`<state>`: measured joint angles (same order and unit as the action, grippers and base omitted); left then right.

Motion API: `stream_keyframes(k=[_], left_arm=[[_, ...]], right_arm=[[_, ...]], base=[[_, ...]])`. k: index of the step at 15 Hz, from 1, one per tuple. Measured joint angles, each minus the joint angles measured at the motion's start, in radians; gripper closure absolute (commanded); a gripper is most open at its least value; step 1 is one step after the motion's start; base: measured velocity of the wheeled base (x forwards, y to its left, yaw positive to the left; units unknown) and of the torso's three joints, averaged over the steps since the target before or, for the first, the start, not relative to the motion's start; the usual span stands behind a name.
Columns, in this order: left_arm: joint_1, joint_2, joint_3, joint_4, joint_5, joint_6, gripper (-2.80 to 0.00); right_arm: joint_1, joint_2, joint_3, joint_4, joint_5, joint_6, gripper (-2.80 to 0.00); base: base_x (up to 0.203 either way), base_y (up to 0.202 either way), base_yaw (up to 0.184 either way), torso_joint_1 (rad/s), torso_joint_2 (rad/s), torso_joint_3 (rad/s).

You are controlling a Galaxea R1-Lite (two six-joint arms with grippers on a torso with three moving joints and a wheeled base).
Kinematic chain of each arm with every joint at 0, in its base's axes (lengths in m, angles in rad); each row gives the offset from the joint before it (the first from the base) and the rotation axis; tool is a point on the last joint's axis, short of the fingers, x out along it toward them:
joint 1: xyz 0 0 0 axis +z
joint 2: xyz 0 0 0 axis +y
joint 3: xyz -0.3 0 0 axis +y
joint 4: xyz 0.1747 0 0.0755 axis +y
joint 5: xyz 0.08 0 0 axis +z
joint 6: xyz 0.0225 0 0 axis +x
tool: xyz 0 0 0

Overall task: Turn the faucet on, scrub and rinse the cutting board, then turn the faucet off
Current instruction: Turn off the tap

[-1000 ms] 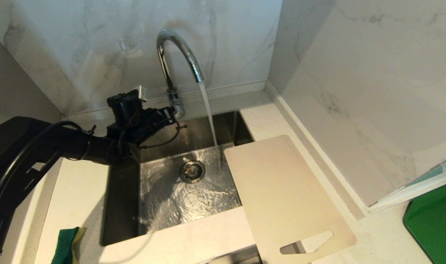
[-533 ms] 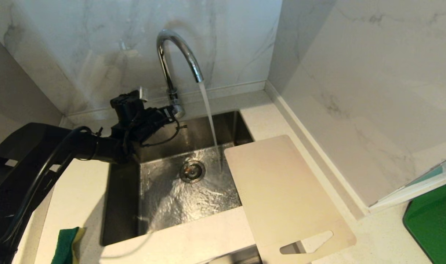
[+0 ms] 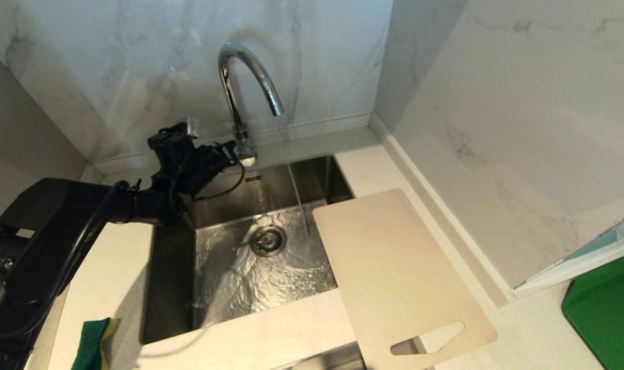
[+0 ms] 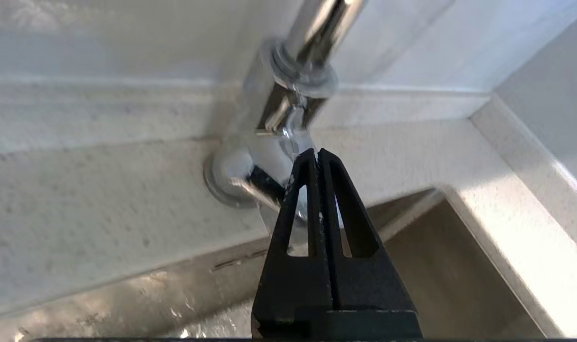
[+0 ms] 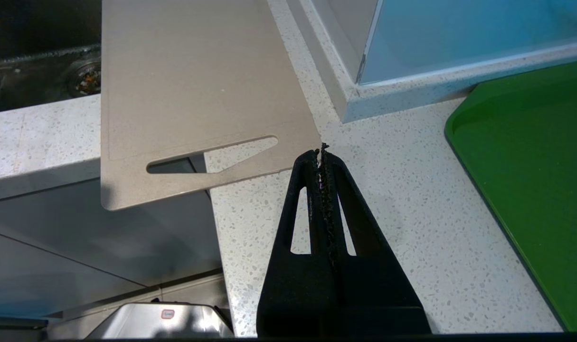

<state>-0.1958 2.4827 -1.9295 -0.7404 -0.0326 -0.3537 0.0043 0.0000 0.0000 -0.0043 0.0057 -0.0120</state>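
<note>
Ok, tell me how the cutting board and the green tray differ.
The cutting board is off-white; the green tray is bright green. The board is flat with a slanted handle cutout, while the tray has a raised rim. The board juts over the sink and past the counter's front edge; the tray lies on the counter at the right. Both have rounded corners.

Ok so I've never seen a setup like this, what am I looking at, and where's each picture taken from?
It is a two-armed robot at a kitchen sink. One picture looks down from its head; the other two come from cameras on its wrists. The left gripper, fingers shut, holds nothing and sits at the base of the faucet, which runs only a thin stream. The right gripper, also shut and empty, hangs over the counter. The cutting board bridges sink and counter. A sponge and a green mat lie nearby.
</note>
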Motion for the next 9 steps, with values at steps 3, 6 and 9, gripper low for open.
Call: stream_keyframes(k=[3, 6, 9], left_arm=[[0.014, 0.015, -0.011, -0.001, 0.001, -0.004, 0.0], [0.023, 0.022, -0.012, 0.0, 0.003, -0.02, 0.0], [0.025, 0.013, -0.009, 0.025, 0.005, -0.023, 0.0]], right_arm=[[0.0, 0.0, 0.0, 0.0, 0.0, 0.0, 0.0], [0.0, 0.0, 0.0, 0.0, 0.0, 0.001, 0.0], [0.0, 0.0, 0.0, 0.0, 0.0, 0.0, 0.0]], base=[[0.0, 0.0, 0.0, 0.0, 0.0, 0.0], [0.0, 0.0, 0.0, 0.0, 0.0, 0.0], [0.0, 0.0, 0.0, 0.0, 0.0, 0.0]])
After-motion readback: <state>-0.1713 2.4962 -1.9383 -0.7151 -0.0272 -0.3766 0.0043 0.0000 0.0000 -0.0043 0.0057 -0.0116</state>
